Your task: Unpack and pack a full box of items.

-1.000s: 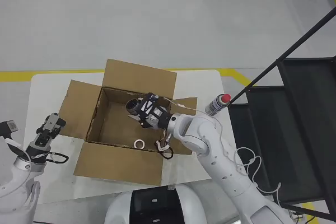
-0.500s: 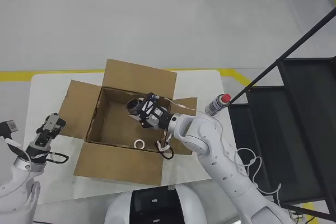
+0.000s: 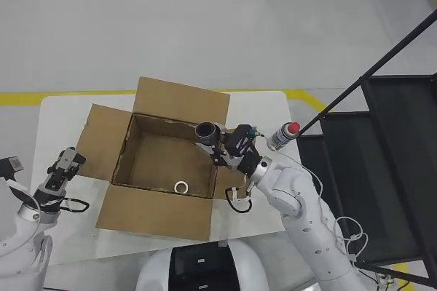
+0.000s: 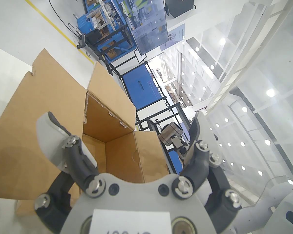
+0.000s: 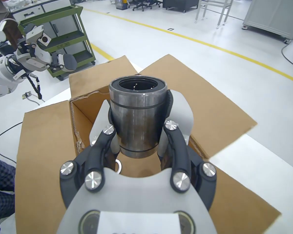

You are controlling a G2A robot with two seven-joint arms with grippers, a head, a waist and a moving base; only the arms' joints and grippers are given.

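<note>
Right jaws, pinching steel cylinder (image 3: 207, 132), moved from box (image 3: 182, 98) centre to its 3 o'clock rim. Left jaws spread, unmoved, 9 o'clock of box.

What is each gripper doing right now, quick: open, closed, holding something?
Left gripper: open, holding nothing, beside the cardboard box.
Right gripper: closed on a metal cylinder, held above the box.
</note>
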